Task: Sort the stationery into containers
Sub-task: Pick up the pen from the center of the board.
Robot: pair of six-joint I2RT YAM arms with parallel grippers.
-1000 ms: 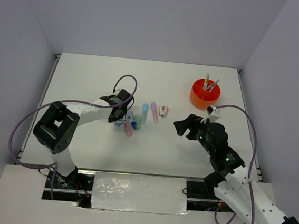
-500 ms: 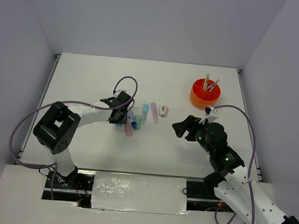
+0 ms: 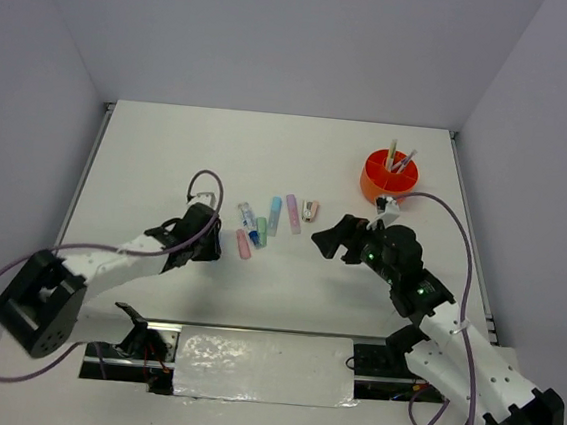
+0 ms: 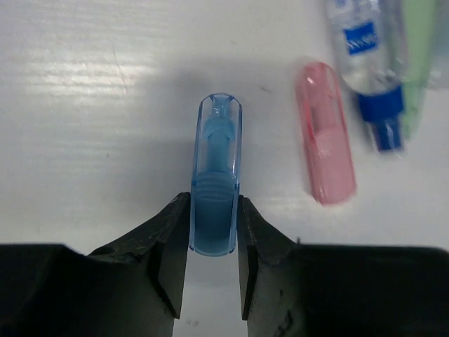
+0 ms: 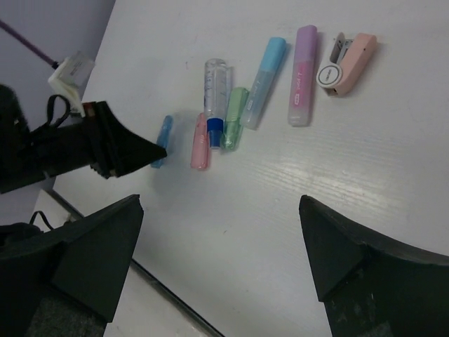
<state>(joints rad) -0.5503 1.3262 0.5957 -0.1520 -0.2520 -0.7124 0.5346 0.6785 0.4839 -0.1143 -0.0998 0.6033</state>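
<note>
My left gripper [image 4: 214, 205] is shut on the near end of a short translucent blue marker [image 4: 217, 158] that is held just above the white table. In the top view that gripper [image 3: 203, 245] sits left of a row of stationery: a pink stub [image 3: 243, 244], a clear tube with a blue cap [image 3: 250, 219], a green stub [image 3: 260, 232], a light blue marker [image 3: 274, 215], a purple marker [image 3: 292, 213] and a small pink stapler-like piece [image 3: 310, 210]. My right gripper [image 3: 326, 241] hovers open to the right of the row, holding nothing. The orange pot [image 3: 374, 188] stands at the back right.
Two pens [image 3: 397, 156] stand upright in the orange pot. The right wrist view shows the left gripper [image 5: 123, 151] by the blue marker [image 5: 161, 140] and the table's near edge [image 5: 98, 228]. Purple cables arc over both arms.
The left arm has swung back toward the near left, away from the row, and its jaws have closed on the blue marker. The right gripper has opened wider and shifted slightly left.
</note>
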